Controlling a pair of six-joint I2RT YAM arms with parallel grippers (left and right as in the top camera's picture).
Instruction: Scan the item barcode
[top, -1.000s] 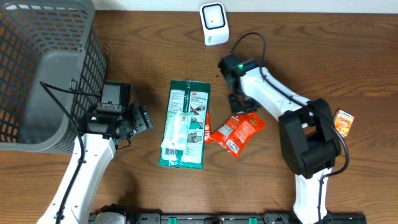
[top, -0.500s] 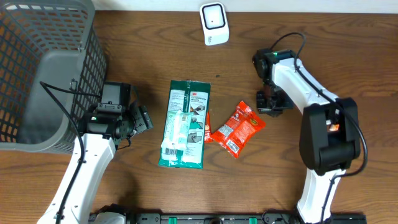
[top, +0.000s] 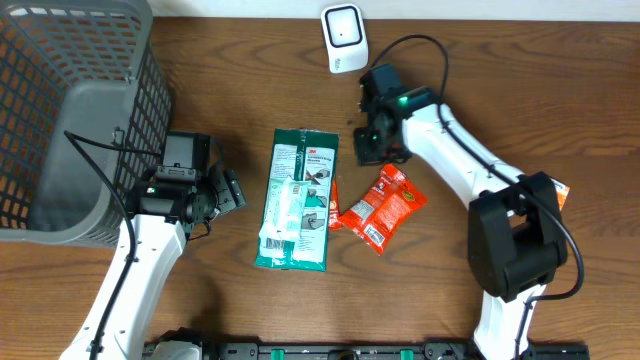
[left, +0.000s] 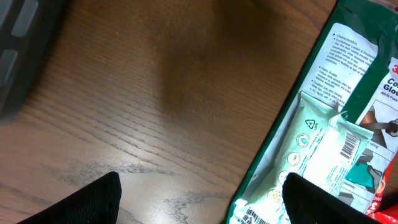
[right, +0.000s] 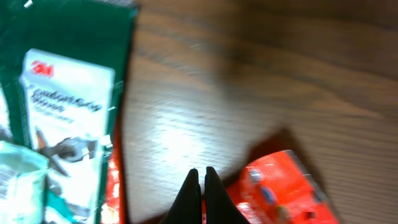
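Beside the pressed-together right fingers lies a red pouch, probably light and crinkly; pinch its edge. Left fingers stand spread.

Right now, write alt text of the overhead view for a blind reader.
The shut, empty right gripper hangs between a white barcode scanner and a red snack packet. A green 3M glove pack lies centrally, with the open left gripper and a grey basket at left.

The package is dark green with a white printed panel (and thin black barcode stripes). The snack packet is red-orange. The basket is grey mesh, the table brown wood grain.
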